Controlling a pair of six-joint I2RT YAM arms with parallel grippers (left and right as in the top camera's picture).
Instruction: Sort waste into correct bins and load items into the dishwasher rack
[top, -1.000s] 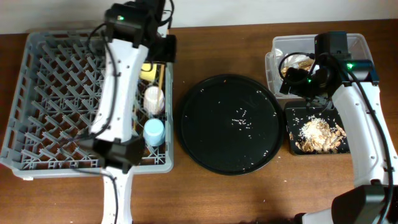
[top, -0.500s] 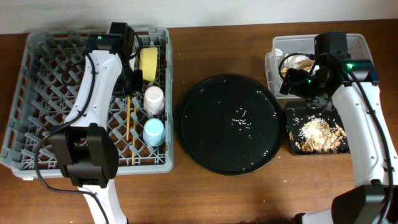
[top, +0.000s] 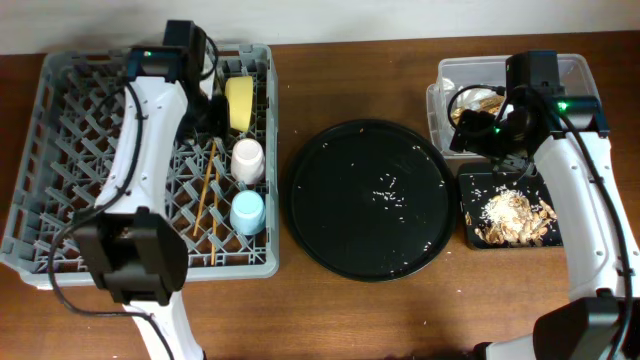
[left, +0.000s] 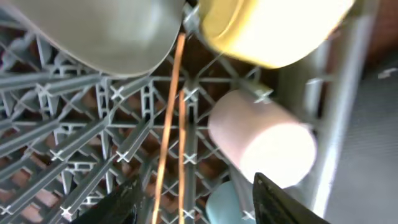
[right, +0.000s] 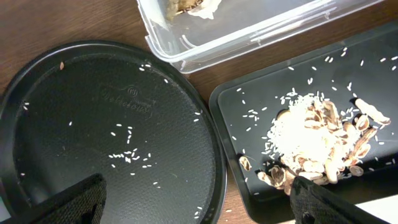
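The grey dishwasher rack (top: 60, 150) holds the yellow bowl (top: 239, 103), pink cup (top: 248, 160), blue cup (top: 247, 212) and wooden chopsticks (top: 208, 185). My left gripper (top: 208, 115) hovers open over the rack's right side. In the left wrist view its jaws (left: 199, 208) stand apart above the chopsticks (left: 169, 124), which lie on the lattice beside the pink cup (left: 261, 140). The grey plate (left: 106, 31) leans at the top left. My right gripper (top: 478, 135) is open and empty, and its wrist view shows it (right: 199, 208) over the gap between the trays.
A round black tray (top: 370, 200) with scattered rice grains sits in the middle. The clear tub (top: 450, 75) at the back right holds crumpled paper (top: 480, 100). In front of it the black rectangular tray (top: 470, 225) holds food scraps (top: 510, 215).
The left arm swung left over the rack, its gripper opened, and the chopsticks now lie loose on the lattice. The right arm has not moved.
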